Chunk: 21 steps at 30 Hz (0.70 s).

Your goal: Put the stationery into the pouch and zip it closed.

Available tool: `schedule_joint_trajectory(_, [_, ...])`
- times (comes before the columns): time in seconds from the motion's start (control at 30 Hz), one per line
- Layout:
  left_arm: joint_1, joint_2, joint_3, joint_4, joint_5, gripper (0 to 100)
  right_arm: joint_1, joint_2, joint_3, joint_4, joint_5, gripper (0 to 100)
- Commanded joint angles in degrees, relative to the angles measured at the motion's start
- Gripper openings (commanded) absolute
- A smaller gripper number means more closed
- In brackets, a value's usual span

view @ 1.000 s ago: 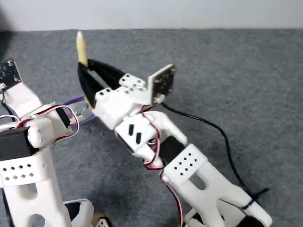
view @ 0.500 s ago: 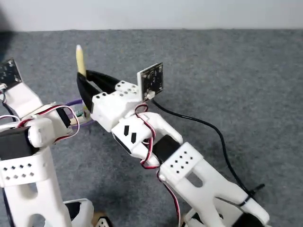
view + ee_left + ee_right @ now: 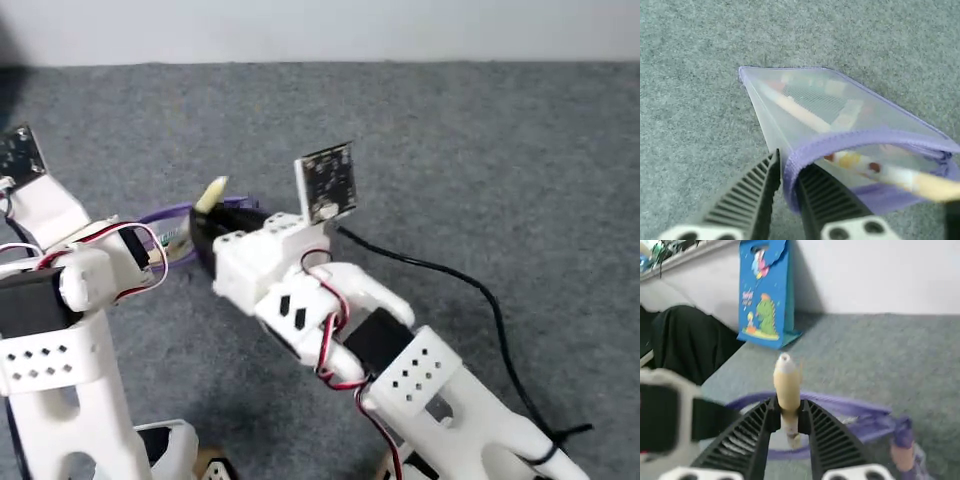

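- Right tool (image 3: 788, 407) is clamped tight on a cream pen (image 3: 786, 377), gripping it near the middle, with the rounded end sticking up past the tips.
- Left tool (image 3: 789, 164) pinches the purple zip edge of the pouch (image 3: 815, 102), its jaws nearly together with just the fabric between them.
- The pouch is held up over the grey tabletop (image 3: 500, 150) between the two arms, mouth open and zip not closed.
- The pen is tilted, its lower end inside the open mouth; other stationery (image 3: 805, 112) shows through the translucent side.
- A blue gift bag (image 3: 765, 295) stands against the wall (image 3: 880, 275) beyond.
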Motion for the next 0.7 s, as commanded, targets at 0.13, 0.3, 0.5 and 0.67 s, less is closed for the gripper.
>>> schedule_joint_trajectory(0.13, [-0.1, 0.6, 0.1, -0.4, 0.4, 1, -6.4, 4.4, -3.6, -1.2, -0.3, 1.7])
schedule_joint_trajectory(0.3, [-0.1, 0.3, 0.1, -0.2, 0.4, 1, -6.4, 7.6, -4.3, -0.7, 3.2, 21.5])
schedule_joint_trajectory(0.5, [-0.1, 0.3, 0.1, -0.3, 0.4, 1, -5.8, 6.5, -10.1, 7.4, 3.8, 24.4])
schedule_joint_trajectory(0.67, [-0.1, 0.3, 0.1, -0.3, 0.4, 1, -0.6, 3.5, -14.0, 13.1, 3.9, 19.1])
